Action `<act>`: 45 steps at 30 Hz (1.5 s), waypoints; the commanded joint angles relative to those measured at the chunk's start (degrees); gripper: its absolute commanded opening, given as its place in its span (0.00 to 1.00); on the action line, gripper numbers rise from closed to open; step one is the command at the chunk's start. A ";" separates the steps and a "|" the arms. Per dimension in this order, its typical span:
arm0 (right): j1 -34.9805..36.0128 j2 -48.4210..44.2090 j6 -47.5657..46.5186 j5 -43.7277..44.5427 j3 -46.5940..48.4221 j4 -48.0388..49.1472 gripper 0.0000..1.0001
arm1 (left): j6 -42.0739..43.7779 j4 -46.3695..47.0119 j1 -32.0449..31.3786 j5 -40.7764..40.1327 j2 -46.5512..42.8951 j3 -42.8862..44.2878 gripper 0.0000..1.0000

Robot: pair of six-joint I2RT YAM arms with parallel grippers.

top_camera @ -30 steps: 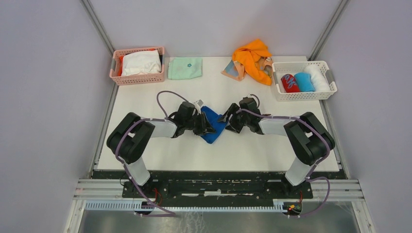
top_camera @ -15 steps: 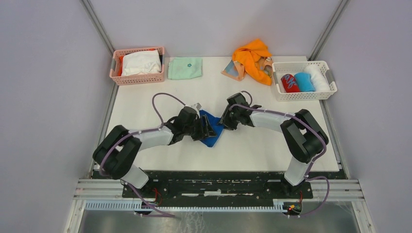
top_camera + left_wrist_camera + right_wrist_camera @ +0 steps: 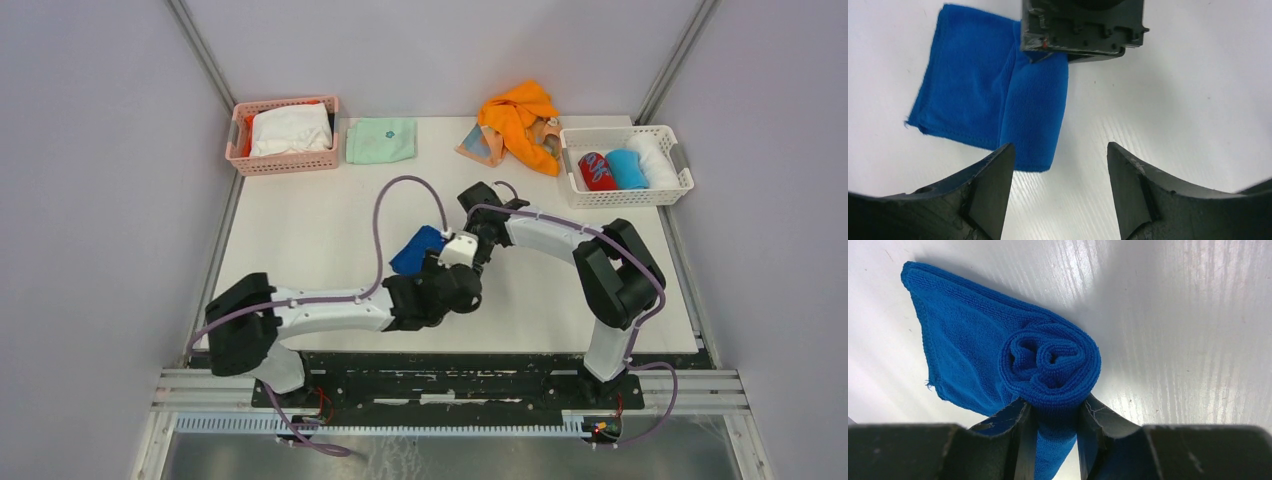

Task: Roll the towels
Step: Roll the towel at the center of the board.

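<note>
The royal blue towel (image 3: 414,250) lies mid-table, partly rolled, with a flat flap spread to its left (image 3: 963,95). My right gripper (image 3: 1055,405) is shut on one end of the roll (image 3: 1050,360), fingers on either side. It appears as a black block over the towel's far end (image 3: 1080,25). My left gripper (image 3: 1059,150) is open and holds nothing. The roll's near end lies just past its left fingertip. The orange towel (image 3: 515,115) sits crumpled at the back, on top of the peach patterned towel (image 3: 478,146).
A folded mint-green cloth (image 3: 381,140) lies at the back beside a pink basket (image 3: 285,165) of white cloth. A white basket (image 3: 625,196) at the back right holds red, light blue and white rolls. The left arm stretches low across the near table.
My left gripper has opened, let go of the blue towel and lifted off the table. My right gripper has closed on the roll's end. The towel has shifted slightly left.
</note>
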 commanded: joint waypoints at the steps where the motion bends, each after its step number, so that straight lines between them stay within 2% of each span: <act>1: 0.40 0.91 -1.18 2.28 1.95 -4.59 0.37 | 10.70 -1.09 -4.38 -18.43 8.30 6.35 0.74; 9: 0.44 1.40 -1.24 1.42 2.32 -4.76 0.37 | 20.22 6.68 -5.90 -22.83 17.60 7.57 0.74; 16: 0.42 1.37 -1.46 0.47 2.05 -3.66 0.37 | 18.23 5.96 -5.82 -21.70 24.17 6.92 0.71; 20: 0.34 1.18 -1.37 -1.11 1.31 -1.16 0.37 | 17.36 5.86 -5.72 -20.57 26.22 6.04 0.59; 24: 0.13 -0.64 -1.75 -2.48 -0.45 2.36 0.42 | 15.07 5.28 -4.47 -17.40 24.19 4.46 0.35; 25: 0.00 -1.46 -2.08 -2.65 -0.97 3.41 0.44 | 14.43 5.47 -3.73 -15.93 22.87 3.64 0.32; 29: -1.34 -5.27 -4.77 -4.31 -2.63 7.43 0.54 | 12.50 7.57 0.63 -4.31 16.64 0.03 0.27; 35: -4.73 -11.03 -4.61 -9.60 -9.45 17.77 0.69 | 8.10 13.24 12.81 24.50 7.58 -6.64 0.26; 40: -5.78 -12.74 -3.09 -12.18 -13.68 25.83 0.77 | 3.95 14.64 22.93 43.26 7.40 -7.68 0.26; 45: -5.81 -8.84 0.40 -14.88 -15.95 33.50 0.80 | -3.50 19.19 31.26 57.34 11.57 -8.72 0.26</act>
